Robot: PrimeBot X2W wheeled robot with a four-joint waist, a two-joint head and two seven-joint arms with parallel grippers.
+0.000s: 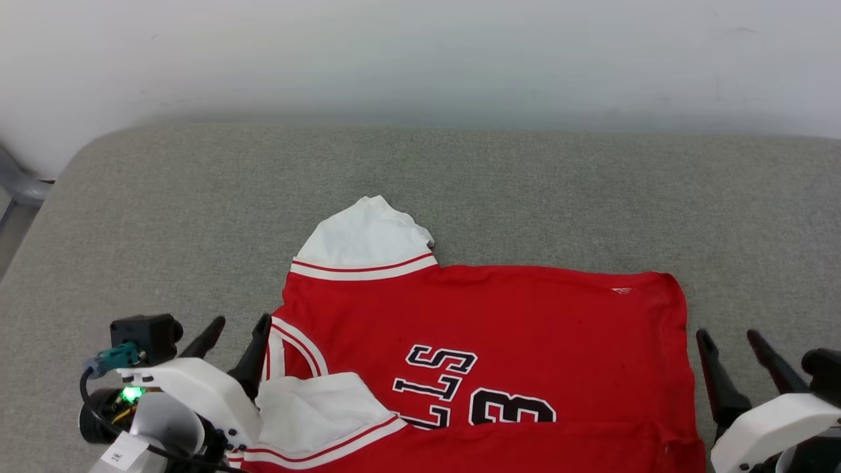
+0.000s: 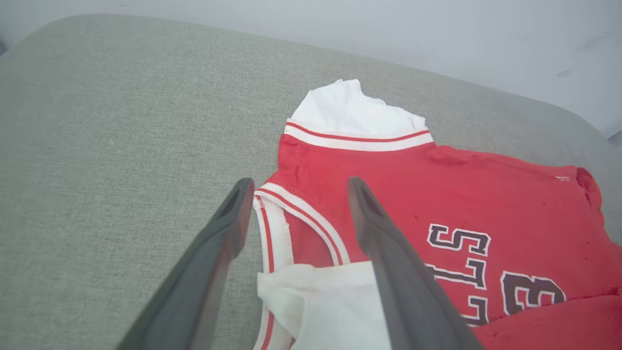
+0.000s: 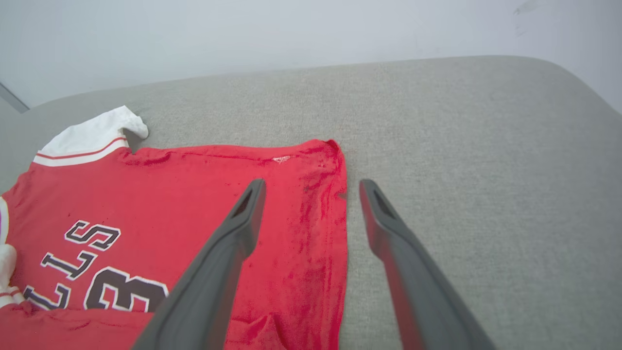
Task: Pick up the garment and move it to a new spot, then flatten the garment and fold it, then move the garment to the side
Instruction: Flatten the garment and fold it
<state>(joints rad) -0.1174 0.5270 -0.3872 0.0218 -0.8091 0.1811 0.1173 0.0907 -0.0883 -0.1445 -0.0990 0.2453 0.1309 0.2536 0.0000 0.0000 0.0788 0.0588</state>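
**Head view.** We are looking down on the garment (image 1: 499,315), which is lying sideways on the grey table (image 1: 197,197), close to its near edge, with the collar end toward the left edge and the hem toward the right edge. The left gripper (image 1: 241,322) is hovering at the collar end and the right gripper (image 1: 728,335) just beyond the hem. Both are standing with fingers wide apart and holding nothing. We are judging the move to a new spot and the flattening as done: the red body is lying smooth.

**Left wrist view.** The left gripper (image 2: 301,182) is showing its fingers (image 2: 214,253) spread wide over the neckline of the garment (image 2: 437,184). The near white sleeve is lying turned in over the chest, while the far sleeve is pointing out toward the far edge of the table (image 2: 121,121). We are reading this as a fold begun but not finished.

**Right wrist view.** The right gripper (image 3: 312,183) is straddling the hem edge of the garment (image 3: 194,194) with fingers wide, one above the cloth and one above the bare table (image 3: 461,146). A red flap is lapping over the lettering along the near side. The remaining folds and the move to the side are, in our judgement, waiting to be done.
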